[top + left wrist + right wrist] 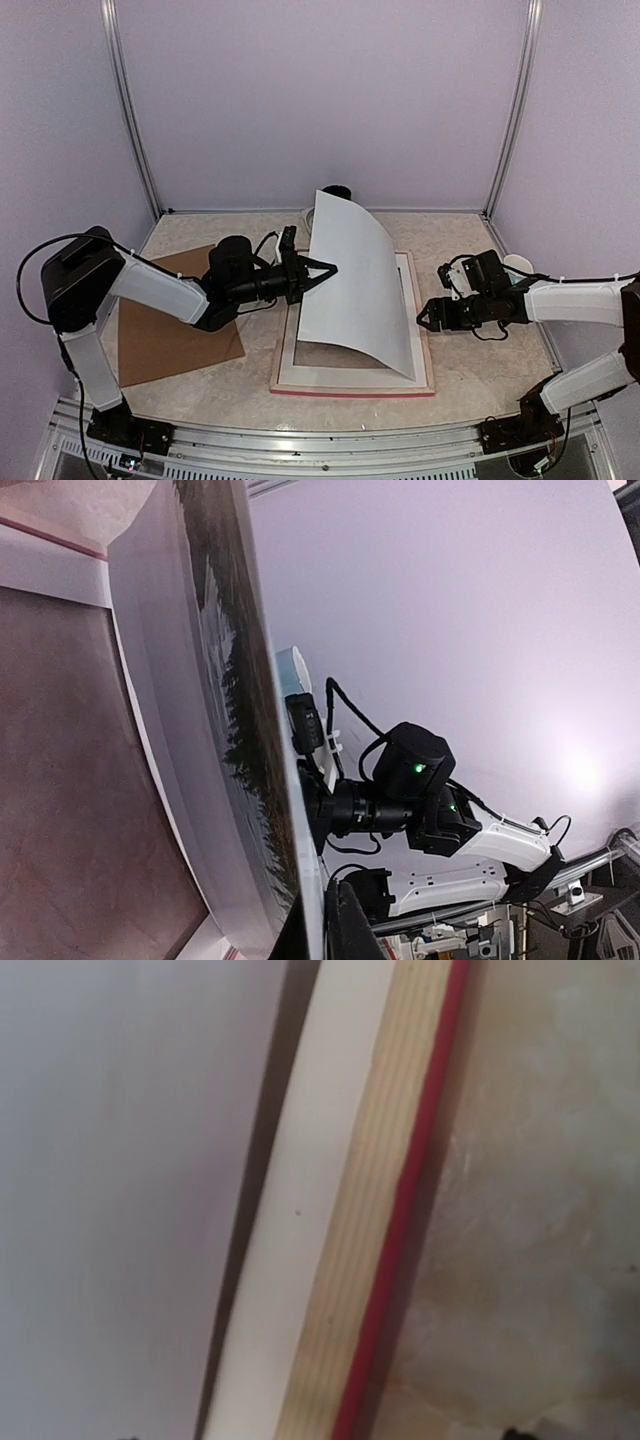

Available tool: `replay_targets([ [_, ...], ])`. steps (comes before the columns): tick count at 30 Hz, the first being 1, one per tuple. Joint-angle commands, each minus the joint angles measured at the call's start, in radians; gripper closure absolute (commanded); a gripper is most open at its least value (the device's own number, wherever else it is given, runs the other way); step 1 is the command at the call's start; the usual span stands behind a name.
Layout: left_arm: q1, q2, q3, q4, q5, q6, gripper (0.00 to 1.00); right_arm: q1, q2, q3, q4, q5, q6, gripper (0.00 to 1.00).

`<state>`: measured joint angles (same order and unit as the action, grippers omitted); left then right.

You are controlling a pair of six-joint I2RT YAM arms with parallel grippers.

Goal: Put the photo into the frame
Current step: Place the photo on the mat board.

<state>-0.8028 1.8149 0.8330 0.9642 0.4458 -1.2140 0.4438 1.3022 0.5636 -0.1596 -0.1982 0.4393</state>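
Pinching the curled photo (355,290) is the left gripper (328,269); right gripper (423,318) apparently spread.

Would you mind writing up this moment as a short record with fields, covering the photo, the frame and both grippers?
photo: lifted, curved over the frame, white back up
left gripper: shut on the photo's left edge
right gripper: open, beside the frame's right rim, holding nothing
frame: flat on the table, pale wood back up, pink edge showing
brown board: flat at left, under the left arm
task state: photo not yet in the frame
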Motion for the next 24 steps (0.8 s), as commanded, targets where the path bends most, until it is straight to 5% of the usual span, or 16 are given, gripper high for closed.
replay_targets([
  [1,-0.016,0.031,0.061,0.058,0.034,-0.015,0.94,0.007,-0.028,-0.002,-0.004,0.0,0.009,0.22],
  [24,-0.004,0.101,0.051,0.025,0.016,0.002,0.9,-0.013,-0.04,-0.006,-0.01,-0.002,0.013,0.22],
])
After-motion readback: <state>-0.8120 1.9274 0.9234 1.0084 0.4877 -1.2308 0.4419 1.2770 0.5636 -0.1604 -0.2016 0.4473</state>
